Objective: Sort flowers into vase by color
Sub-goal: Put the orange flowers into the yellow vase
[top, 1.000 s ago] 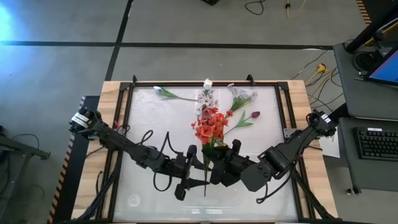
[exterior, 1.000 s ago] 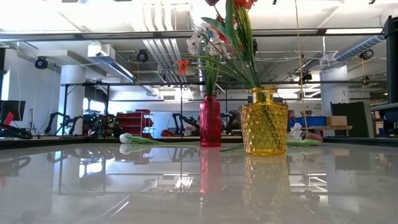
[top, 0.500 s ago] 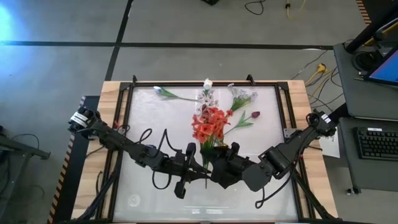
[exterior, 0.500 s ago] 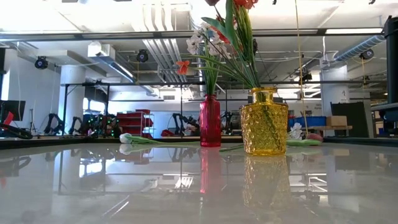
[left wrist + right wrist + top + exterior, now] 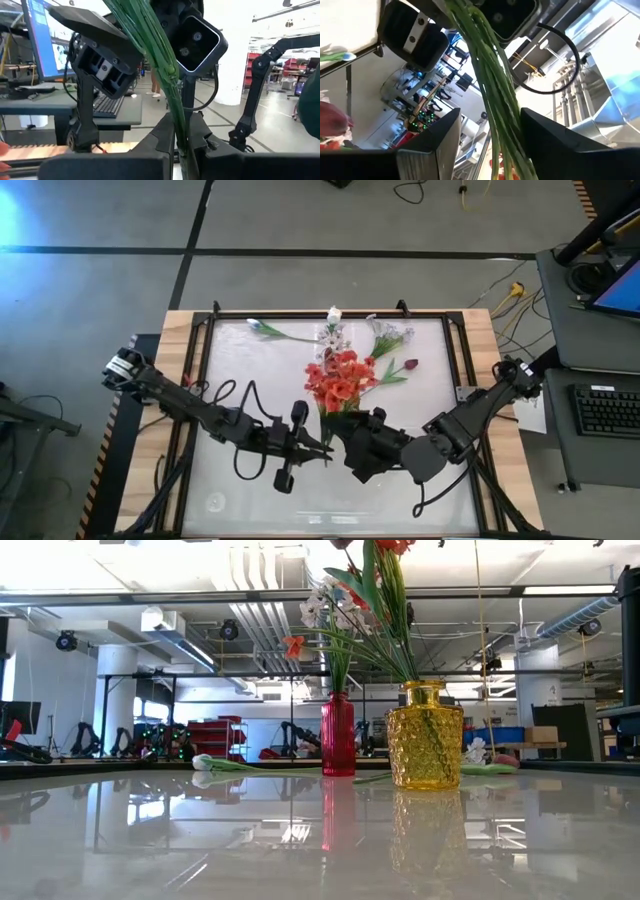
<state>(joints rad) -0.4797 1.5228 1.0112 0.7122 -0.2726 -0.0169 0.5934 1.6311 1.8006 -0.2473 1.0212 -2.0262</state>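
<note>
A bunch of flowers with red-orange blossoms [image 5: 340, 378] and long green stems [image 5: 165, 65] hangs over the table's middle. My left gripper [image 5: 322, 452] is shut on its stems. My right gripper [image 5: 346, 442] is open just beside it, a finger on each side of the same stems [image 5: 497, 110] and apart from them. A red vase [image 5: 338, 735] holds white blossoms and a yellow vase [image 5: 425, 735] holds red ones. On the table lie a white tulip [image 5: 266, 330], a white spray [image 5: 390, 335] and a dark red tulip [image 5: 408, 365]. My left gripper pinches the bundle of green stems low down [image 5: 181, 150] between its two fingers. The fingers lie about level, coming from the table's left, across the stems. The bunch is off the table and leans with its blossoms toward the far edge.
Both vases stand close together in the far middle, under and behind the held blossoms. Black rails [image 5: 200, 380] frame the white table top. The near half of the table [image 5: 300, 840] lies bare in the low view.
My left gripper has shut on the stems, and my right gripper has opened and let them go. Both have risen a little, and the blossoms have shifted slightly toward the far edge.
</note>
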